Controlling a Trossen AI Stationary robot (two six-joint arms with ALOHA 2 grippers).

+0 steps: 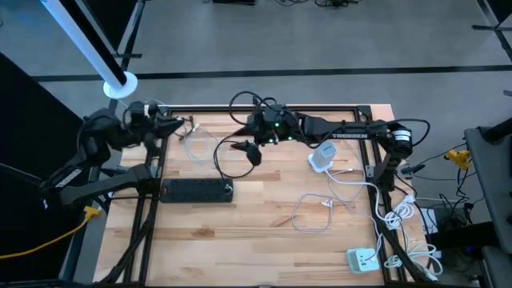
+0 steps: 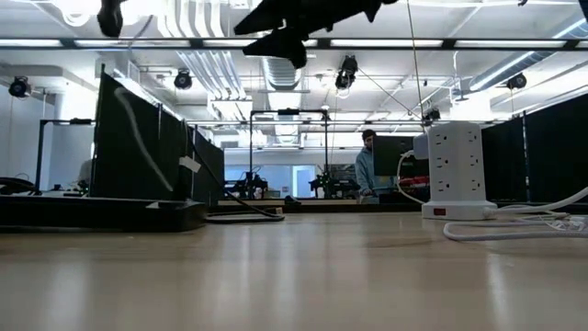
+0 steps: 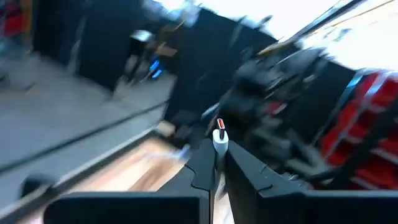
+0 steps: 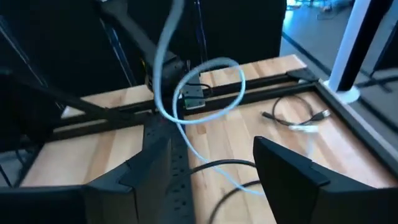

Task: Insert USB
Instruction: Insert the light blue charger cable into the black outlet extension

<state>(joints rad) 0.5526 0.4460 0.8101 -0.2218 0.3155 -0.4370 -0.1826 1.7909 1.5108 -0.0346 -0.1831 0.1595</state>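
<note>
On the wooden surface (image 1: pixel 264 232) the black power strip (image 1: pixel 198 190) lies unplugged-into, while my left end effector (image 3: pixel 216 163) pinches the USB plug (image 3: pixel 219 138) aloft near the back-left edge and the right end effector (image 4: pixel 211 165) hovers spread, so insertion remains.

Black power strip (image 1: pixel 197 190) (flat) lies on table (image 1: pixel 264 232).

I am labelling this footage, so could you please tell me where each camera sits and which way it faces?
High: overhead, straight down; both arms, black power strip.
Low: table height, level; white outlet tower, an arm overhead.
Left wrist: past left gripper pinching a white plug.
Right wrist: past open right gripper; shares the strip with high.
</note>
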